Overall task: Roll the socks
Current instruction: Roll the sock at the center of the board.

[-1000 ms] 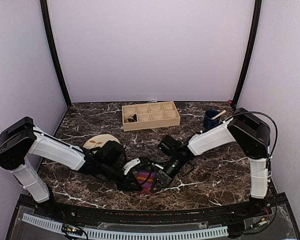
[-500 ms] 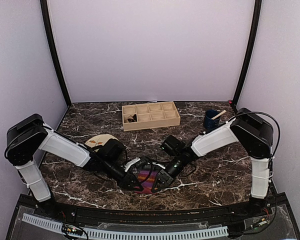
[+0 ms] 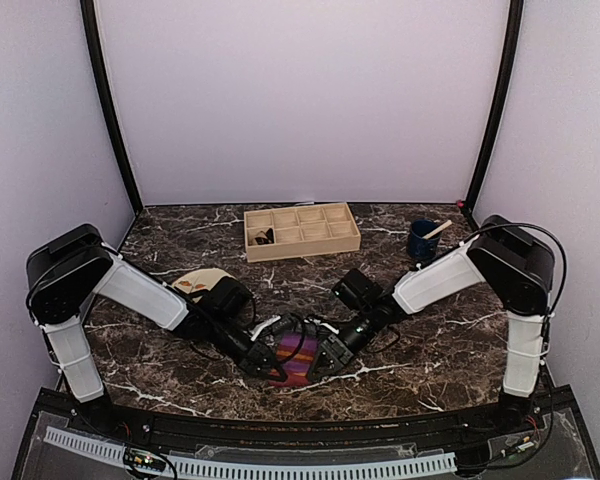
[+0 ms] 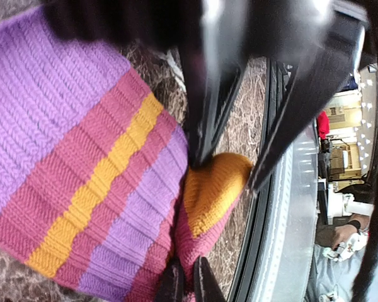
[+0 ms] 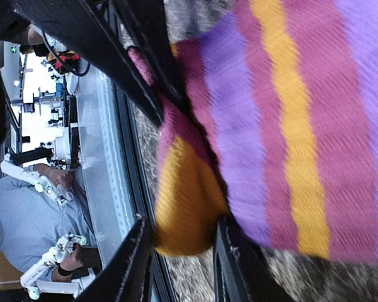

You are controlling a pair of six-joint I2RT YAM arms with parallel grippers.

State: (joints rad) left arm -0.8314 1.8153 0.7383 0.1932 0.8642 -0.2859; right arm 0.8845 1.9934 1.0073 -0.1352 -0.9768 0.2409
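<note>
At the bench's (image 3: 430, 340) 6 o'clock edge, a striped sock (image 3: 298, 360) is lying flat between the two tools. It is a ribbed knit in wide lilac, magenta and orange bands, ending in a rounded orange toe cap. The left tool (image 3: 270, 367) is sitting at the sock's 9 o'clock side, clenched, and it is pinching the magenta edge next to that cap. The right tool (image 3: 328, 357) is sitting at the 3 o'clock side, released, with its black fingers standing apart on either side of the orange cap.

Compared with a second ago, the right tool's fingers are standing wider and its wrist is sitting a little further toward 3 o'clock. More of the sock is showing between the tools. The left arm's shoulder is leaning further in over the bench.

Both arms are reaching low and inward, with their forearms angling down to the dark, white-veined marble surface.

Further back at 9 o'clock, a round beige plate (image 3: 192, 281) is peeking out behind the left wrist. At 12 o'clock a pale wooden tray (image 3: 302, 230) with square compartments is holding a small dark thing (image 3: 265, 237) in its near-left cell. At 2 o'clock a blue cup (image 3: 421, 241) is holding a leaning wooden stick (image 3: 437, 229).
</note>
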